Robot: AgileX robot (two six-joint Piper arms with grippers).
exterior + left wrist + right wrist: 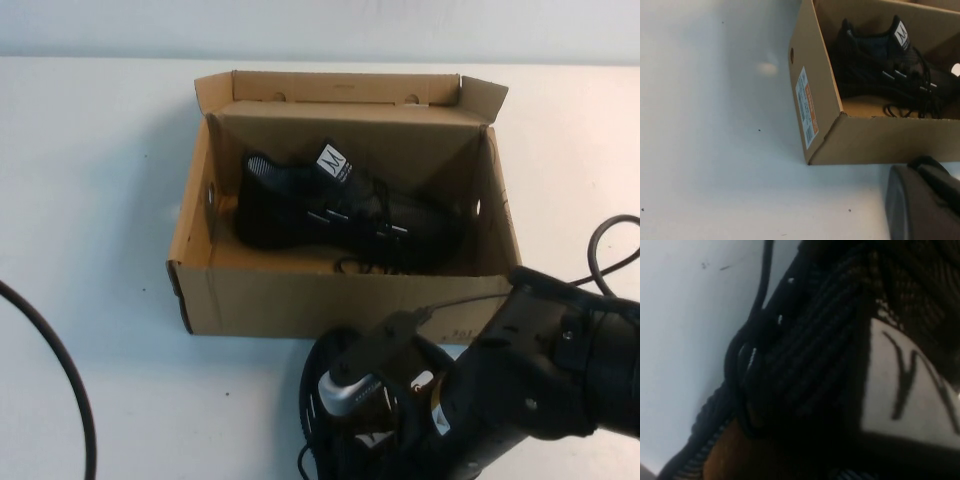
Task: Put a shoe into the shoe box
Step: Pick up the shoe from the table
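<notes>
The brown shoe box [300,300] stands open in the middle of the table, its flap lid up at the back. One black mesh shoe [330,210] with a white "M" label lies inside it. A second identical shoe [322,425] lies on the table just in front of the box. My right gripper [385,385] is down on this second shoe; the right wrist view is filled by its laces [805,365] and tongue label [910,385]. The left wrist view shows the box [825,100] and the shoe inside it [875,65]. My left gripper [922,205] stays on the box's left side, outside the high view.
A black cable [60,370] curves over the table at the left. Another cable [605,250] loops at the right behind my right arm [560,370]. An orange and white label [807,107] is on the box's end wall. White table surrounds the box.
</notes>
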